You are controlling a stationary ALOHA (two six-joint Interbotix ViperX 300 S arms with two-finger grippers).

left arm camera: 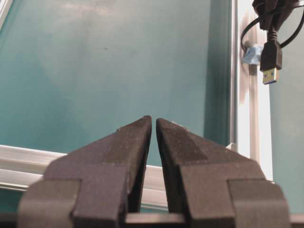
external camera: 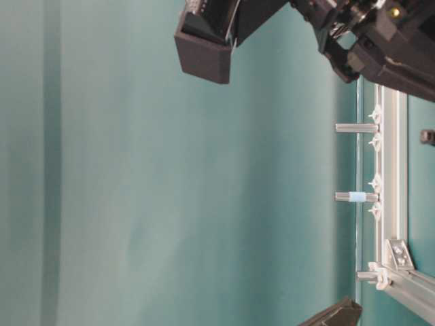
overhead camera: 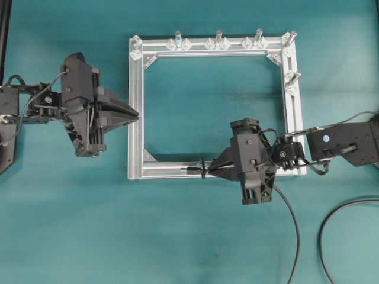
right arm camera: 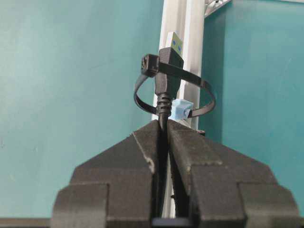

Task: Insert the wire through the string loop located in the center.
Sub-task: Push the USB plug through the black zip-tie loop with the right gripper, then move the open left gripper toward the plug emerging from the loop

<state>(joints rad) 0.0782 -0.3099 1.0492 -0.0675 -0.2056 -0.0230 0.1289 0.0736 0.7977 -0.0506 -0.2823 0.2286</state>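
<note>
Right wrist view: wire (right arm camera: 167, 71) within string loop (right arm camera: 174, 91).
Right gripper (right arm camera: 163, 127) pinches glossy black cable, metal plug through ring; left gripper (left arm camera: 153, 124) closed, empty.

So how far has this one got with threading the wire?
Done: the right pincer is shut on the wire just behind its plug, and the plug already pokes through the string loop on the frame bar. In hand: holding it still. Left: the left pincer sits shut and empty, apart from the plug, and has not taken it.
</note>
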